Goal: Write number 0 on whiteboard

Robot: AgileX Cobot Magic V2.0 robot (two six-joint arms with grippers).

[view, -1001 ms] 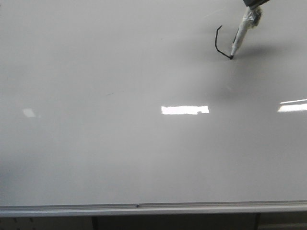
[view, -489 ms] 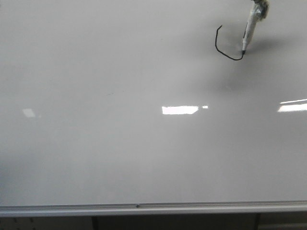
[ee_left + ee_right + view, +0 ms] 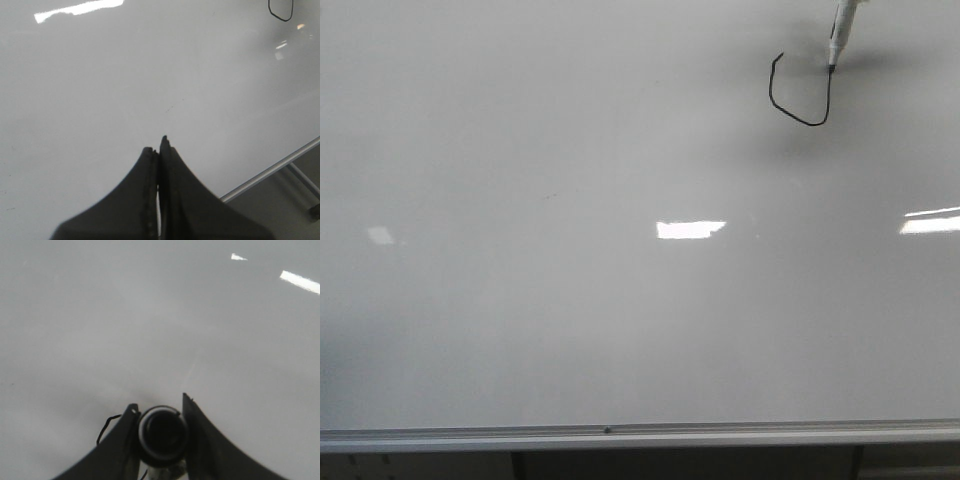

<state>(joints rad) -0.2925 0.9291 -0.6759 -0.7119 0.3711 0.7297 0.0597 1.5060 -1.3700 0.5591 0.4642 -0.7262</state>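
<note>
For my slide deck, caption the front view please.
Marker tip on the whiteboard, the number 0 unfinished, open at its top.

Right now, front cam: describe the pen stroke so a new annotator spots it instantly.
Start from the whiteboard, which fills the view above its silver rail, and look to the far upper right. There the marker touches a thin black line: the number 0, unfinished, a U-shaped curve open at the top. Unlike the bright white reflections lower down, it is dark and hand-drawn.
</note>
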